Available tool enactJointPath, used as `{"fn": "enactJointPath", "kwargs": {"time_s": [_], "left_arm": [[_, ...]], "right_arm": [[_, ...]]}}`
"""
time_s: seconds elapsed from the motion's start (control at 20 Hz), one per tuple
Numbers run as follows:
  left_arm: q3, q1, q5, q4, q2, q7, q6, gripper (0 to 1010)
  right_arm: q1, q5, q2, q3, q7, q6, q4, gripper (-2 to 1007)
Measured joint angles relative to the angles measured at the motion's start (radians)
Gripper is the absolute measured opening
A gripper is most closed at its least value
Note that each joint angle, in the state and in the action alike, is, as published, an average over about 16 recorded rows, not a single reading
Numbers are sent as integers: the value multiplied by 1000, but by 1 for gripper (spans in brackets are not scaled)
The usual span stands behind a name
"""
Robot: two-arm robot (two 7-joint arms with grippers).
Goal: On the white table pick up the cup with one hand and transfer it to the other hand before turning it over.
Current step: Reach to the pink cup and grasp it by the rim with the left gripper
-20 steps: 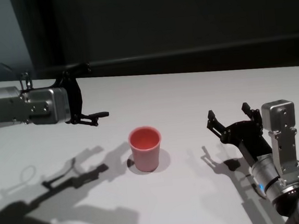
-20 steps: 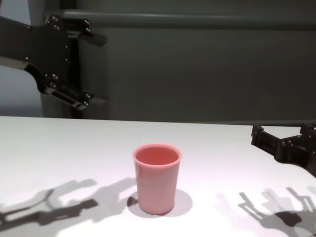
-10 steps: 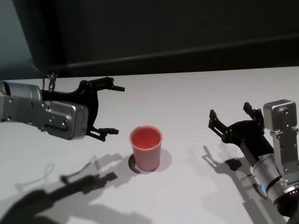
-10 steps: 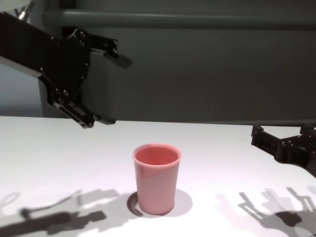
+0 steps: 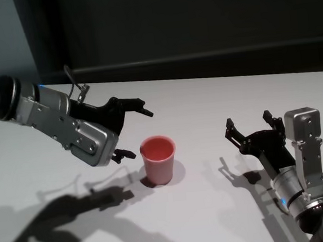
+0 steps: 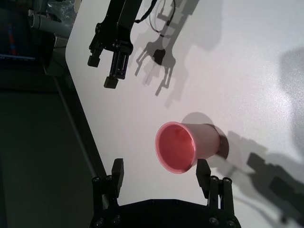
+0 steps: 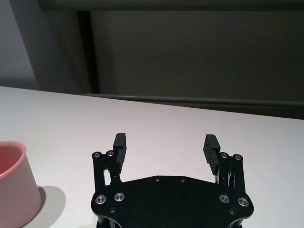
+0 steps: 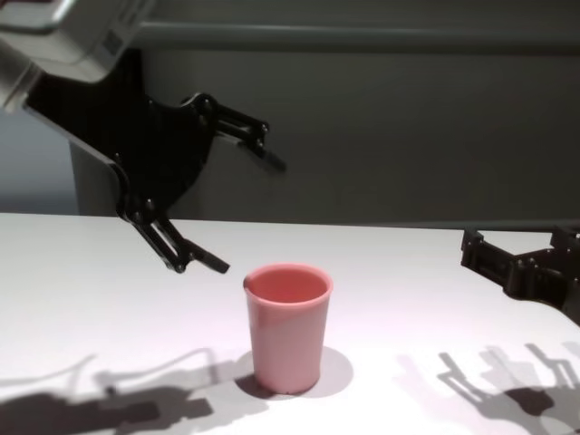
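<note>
The pink cup (image 5: 158, 160) stands upright on the white table (image 5: 205, 100), rim up and empty. My left gripper (image 5: 140, 134) is open and hangs tilted just left of and above the cup, not touching it. In the left wrist view the cup (image 6: 185, 147) lies just ahead of my left gripper (image 6: 160, 167), between the lines of the two fingers. My right gripper (image 5: 247, 120) is open and empty, low over the table to the right of the cup. The cup also shows in the chest view (image 8: 287, 326) and at the edge of the right wrist view (image 7: 14, 190).
A dark wall (image 5: 198, 21) runs behind the table's far edge. The arms cast shadows (image 5: 73, 213) on the table's near left and near right. No other objects stand on the table.
My left arm has swung right and tilted down, bringing its open gripper from the far left to just beside the cup. The cup and my right arm have not moved.
</note>
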Motion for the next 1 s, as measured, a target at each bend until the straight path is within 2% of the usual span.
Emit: {"fn": "enactJointPath", "kwargs": {"time_s": [0.5, 0.75, 1.0], "left_arm": [[124, -110, 108, 55, -58, -83, -79, 1003], [172, -147, 148, 88, -85, -111, -101, 1003], [209, -173, 172, 124, -109, -130, -111, 1003]], "right_arm": [[0, 0, 0, 0, 0, 0, 0, 1000], [0, 0, 0, 0, 0, 0, 0, 1000], [0, 0, 0, 0, 0, 0, 0, 1000]]}}
